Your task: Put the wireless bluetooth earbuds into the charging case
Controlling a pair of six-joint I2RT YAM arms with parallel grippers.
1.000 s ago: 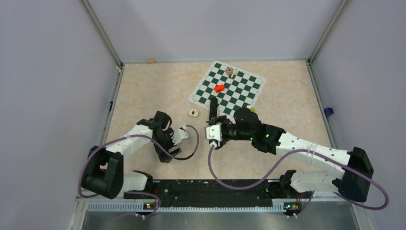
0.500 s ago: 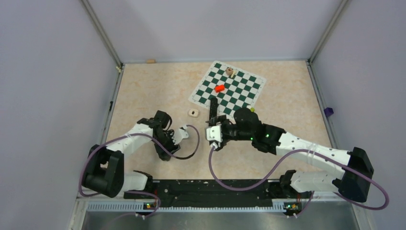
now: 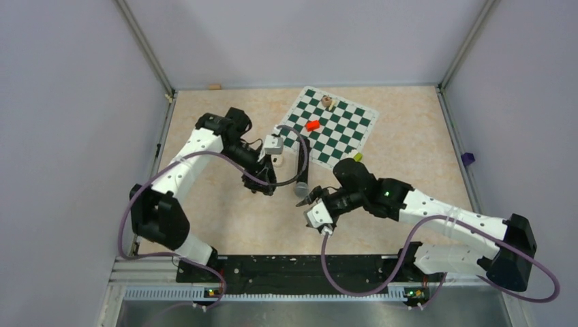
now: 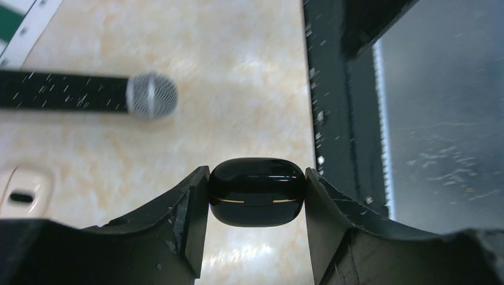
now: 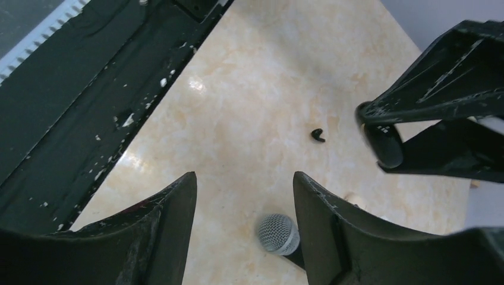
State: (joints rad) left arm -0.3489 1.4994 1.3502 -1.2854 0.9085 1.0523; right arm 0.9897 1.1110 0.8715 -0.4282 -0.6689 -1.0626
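Note:
My left gripper (image 4: 257,178) is shut on a closed glossy black charging case (image 4: 257,191) and holds it above the table. In the top view the left gripper (image 3: 267,187) hangs left of the microphone (image 3: 300,170). One tiny black earbud (image 5: 318,135) lies on the table beyond my right gripper (image 5: 245,181), which is open and empty over the microphone's mesh head (image 5: 278,233). In the top view the right gripper (image 3: 309,198) sits just near of that head. An off-white open case (image 3: 275,161) lies by the left wrist. The off-white earbuds are not seen.
A green chessboard mat (image 3: 341,136) lies at the back with a red piece (image 3: 313,125) and a small wooden piece (image 3: 328,102). A yellow-green block (image 3: 357,157) sits by the right arm. The black base rail (image 5: 89,89) runs along the near edge.
My left arm has swung up and right from the near left, carrying the black case. My right gripper has drawn back toward the near edge, uncovering the microphone's head.

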